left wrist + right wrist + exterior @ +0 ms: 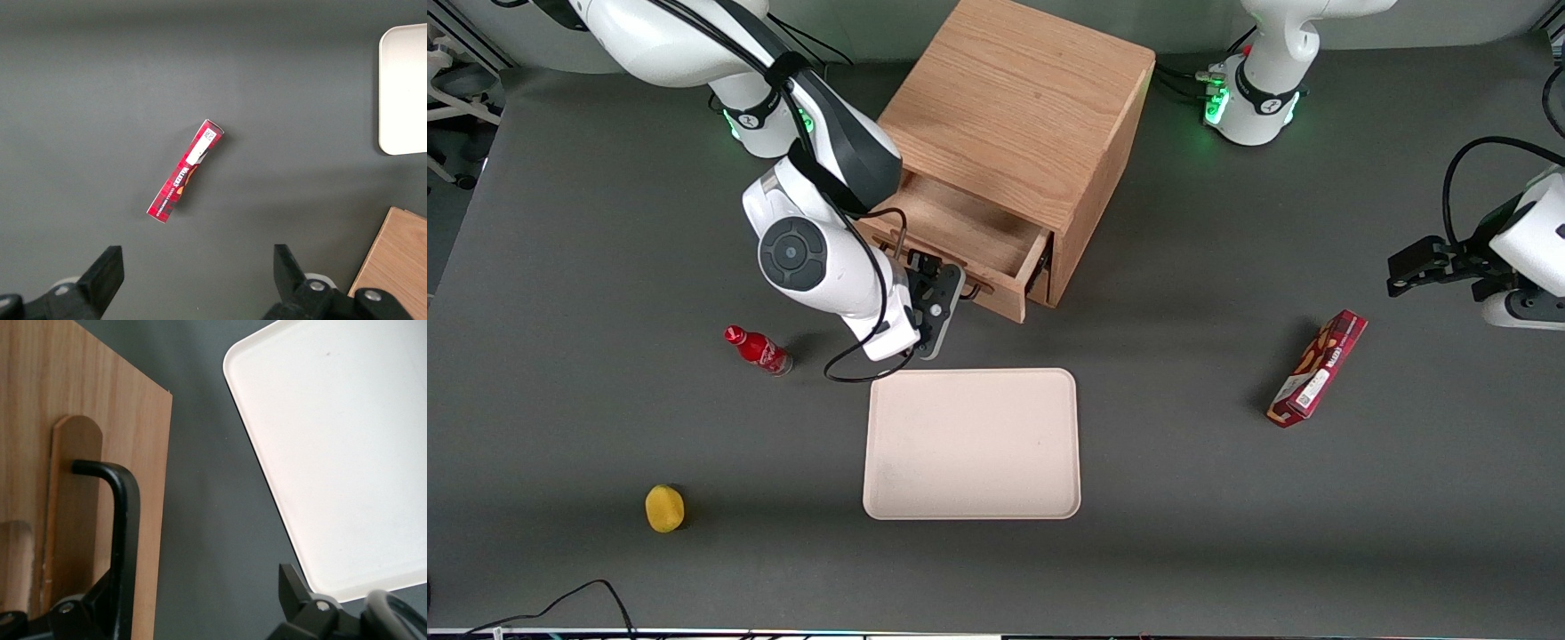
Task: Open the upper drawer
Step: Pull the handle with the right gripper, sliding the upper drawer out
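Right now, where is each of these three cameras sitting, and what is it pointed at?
Front view: high above the table, looking down at the cabinet, its pulled-out upper drawer, the tray and both arms.
Left wrist view: on the parked arm, facing down at the red box; its own fingers show.
Right wrist view: on the working arm, close to the drawer's handle; the gripper is open beside it.
Shared: all three see the tray; the front and left wrist views see the red box.

a pale tray (972, 444) lies on the dark surface (1227, 498) just beside the claw (935, 307); a red bottle (759, 349) lies near it, a yellow fruit (664, 508) farther off, a red snack box (1318, 368) well apart.
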